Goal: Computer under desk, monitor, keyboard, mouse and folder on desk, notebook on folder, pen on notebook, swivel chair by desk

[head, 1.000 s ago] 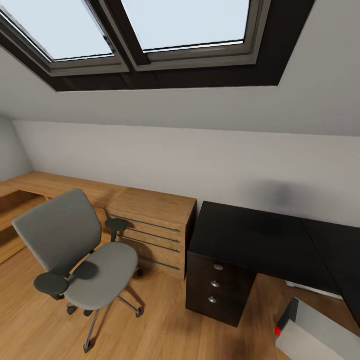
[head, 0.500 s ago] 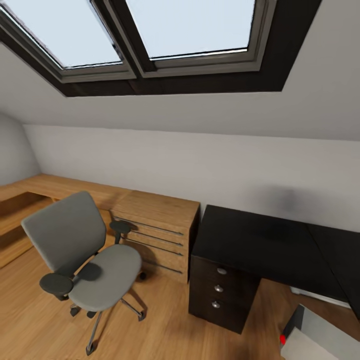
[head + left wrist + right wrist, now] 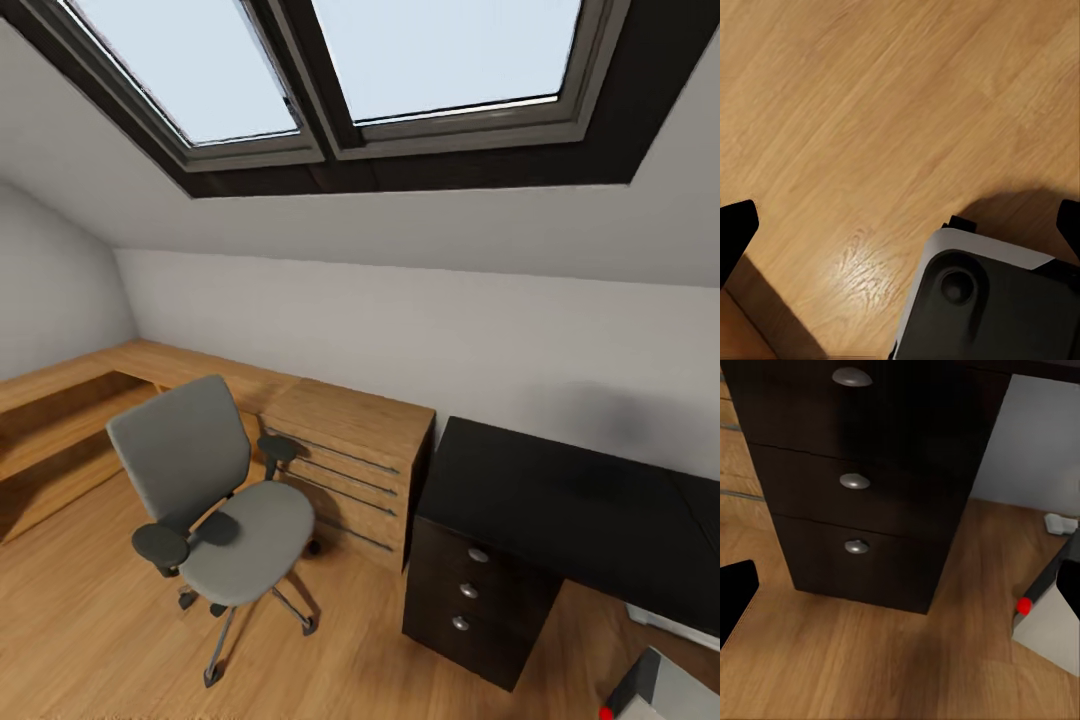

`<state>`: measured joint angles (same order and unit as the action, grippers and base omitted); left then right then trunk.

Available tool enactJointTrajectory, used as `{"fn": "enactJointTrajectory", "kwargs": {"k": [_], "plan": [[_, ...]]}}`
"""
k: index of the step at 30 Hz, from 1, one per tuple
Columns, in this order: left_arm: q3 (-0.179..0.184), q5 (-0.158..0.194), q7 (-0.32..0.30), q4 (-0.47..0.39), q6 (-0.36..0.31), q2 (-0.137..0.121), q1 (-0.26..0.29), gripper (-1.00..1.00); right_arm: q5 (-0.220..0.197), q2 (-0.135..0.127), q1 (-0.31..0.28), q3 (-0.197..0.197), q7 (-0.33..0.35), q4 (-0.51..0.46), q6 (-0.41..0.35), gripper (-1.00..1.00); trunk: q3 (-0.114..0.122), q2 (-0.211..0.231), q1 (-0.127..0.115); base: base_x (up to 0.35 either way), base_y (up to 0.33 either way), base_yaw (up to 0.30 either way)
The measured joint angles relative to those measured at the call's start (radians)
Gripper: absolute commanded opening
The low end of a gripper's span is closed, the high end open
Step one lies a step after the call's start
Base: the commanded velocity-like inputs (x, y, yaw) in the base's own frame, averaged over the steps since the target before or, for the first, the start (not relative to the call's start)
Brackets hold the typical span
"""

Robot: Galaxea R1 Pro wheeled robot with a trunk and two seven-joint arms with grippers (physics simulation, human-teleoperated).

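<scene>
Approaching the grey padded swivel chair (image 3: pixel 225 500) beside the glossy black desk (image 3: pixel 560 500); both claws' fingertips stand apart, empty; next, roll nearer.

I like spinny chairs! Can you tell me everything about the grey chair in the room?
The chair has a grey padded seat and a tall grey back, two round black armrests, and shiny metal legs spreading out to small wheels. It stands upright on the wooden floor, turned partly sideways, with nothing on its seat. It sits just in front of the light wooden drawers, and the black desk is further off to its side, not touching it.
</scene>
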<state>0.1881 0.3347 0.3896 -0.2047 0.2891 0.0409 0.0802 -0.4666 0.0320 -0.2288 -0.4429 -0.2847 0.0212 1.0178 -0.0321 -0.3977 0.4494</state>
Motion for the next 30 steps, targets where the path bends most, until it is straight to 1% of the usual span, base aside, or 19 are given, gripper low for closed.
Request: {"fn": "enactJointTrajectory", "kwargs": {"k": [10,13,20,23,25,30], "plan": [[-0.002,0.001,0.0,0.0,0.0,-0.001,0.0,1.0,-0.005,0.0,0.0,0.002,-0.009,0.0,-0.003,1.0,-0.001,0.0,0.0,0.0,0.0,0.281],[-0.002,0.001,0.0,0.0,0.0,0.0,0.0,1.0,-0.005,-0.001,0.001,0.002,-0.009,0.0,-0.005,1.0,-0.002,0.0,0.0,0.0,0.0,0.181],[-0.002,0.001,0.0,0.0,0.0,0.001,0.0,1.0,-0.003,-0.007,0.001,0.002,-0.003,0.0,-0.015,1.0,-0.003,0.0,0.0,0.0,0.0,0.053],[-0.002,0.001,0.0,0.0,0.0,0.001,0.0,1.0,-0.002,-0.02,0.0,0.002,-0.001,0.0,-0.018,1.0,-0.004,0.0,0.0,0.0,0.0,0.007],[-0.002,0.001,0.0,0.0,0.0,0.001,0.0,1.0,-0.001,-0.022,0.0,0.001,-0.001,0.0,-0.019,1.0,-0.004,0.0,0.0,0.0,0.0,0.003],[-0.002,0.001,0.0,0.0,0.0,0.001,0.0,1.0,-0.002,-0.021,0.0,-0.001,-0.001,0.0,-0.019,1.0,-0.004,0.0,0.0,0.0,0.0,0.001]]}}
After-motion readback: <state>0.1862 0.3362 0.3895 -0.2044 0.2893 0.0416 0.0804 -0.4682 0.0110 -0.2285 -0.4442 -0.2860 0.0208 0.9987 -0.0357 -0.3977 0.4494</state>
